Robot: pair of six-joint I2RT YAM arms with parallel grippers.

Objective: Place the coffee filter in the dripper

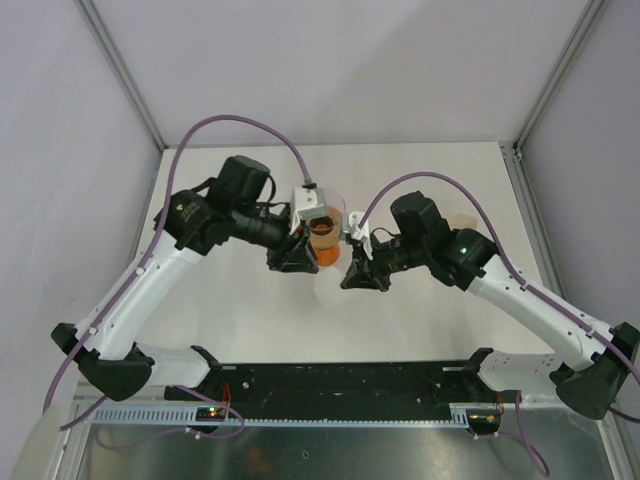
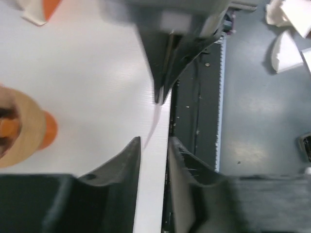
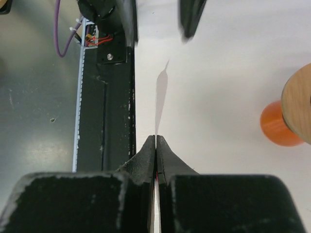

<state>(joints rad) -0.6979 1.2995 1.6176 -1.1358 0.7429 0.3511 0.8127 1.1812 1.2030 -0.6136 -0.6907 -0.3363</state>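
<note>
The right hand is pressed together on the filter, which shows only edge-on as a thin white sliver between its fingers. The left hand, facing it, stands slightly apart. The dripper sits beside the right hand, cut off by the frame.

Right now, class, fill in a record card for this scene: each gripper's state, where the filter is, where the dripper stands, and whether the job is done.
left gripper: open, fingers apart, holding nothing
right gripper: shut, apparently pinching the coffee filter by its thin edge
coffee filter: above the table, between the two grippers, apart from the dripper
dripper: sitting over the orange cup, beside the grippers
task: filter not yet in the dripper
</note>
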